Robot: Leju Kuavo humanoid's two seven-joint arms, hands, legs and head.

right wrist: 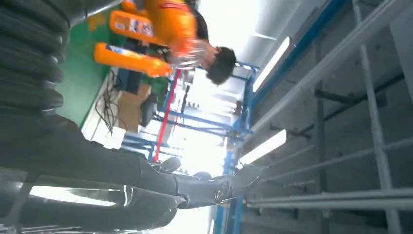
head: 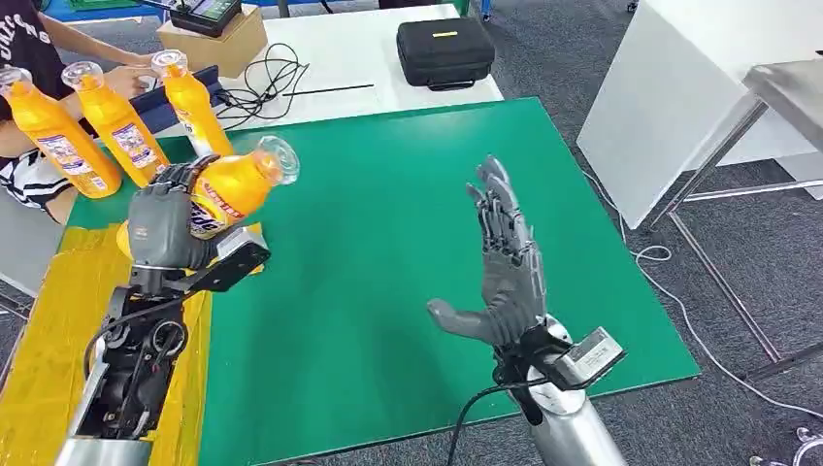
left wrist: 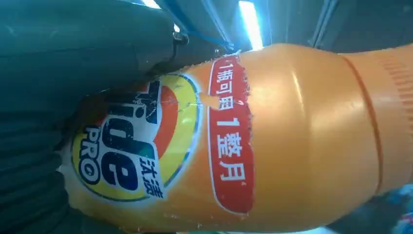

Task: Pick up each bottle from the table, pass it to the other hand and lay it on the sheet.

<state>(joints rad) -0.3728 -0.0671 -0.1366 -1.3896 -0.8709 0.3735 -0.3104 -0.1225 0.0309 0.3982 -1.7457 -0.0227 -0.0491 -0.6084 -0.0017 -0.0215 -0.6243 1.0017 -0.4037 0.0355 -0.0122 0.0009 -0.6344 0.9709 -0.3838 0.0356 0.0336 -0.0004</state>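
Orange bottle (head: 231,189) clamped in left hand (head: 160,225) fingers above yellow sheet (head: 39,340), right hand (head: 507,264) raised, fingers spread apart, three bottles (head: 115,122) stood on green bench (head: 388,243)

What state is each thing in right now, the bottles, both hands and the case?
Held bottle: lifted off the table, tilted, cap on, gripped by the left hand.
Right hand: empty, fingers spread, raised above the green sheet.
Three standing bottles: upright, capped.
Black case: closed.
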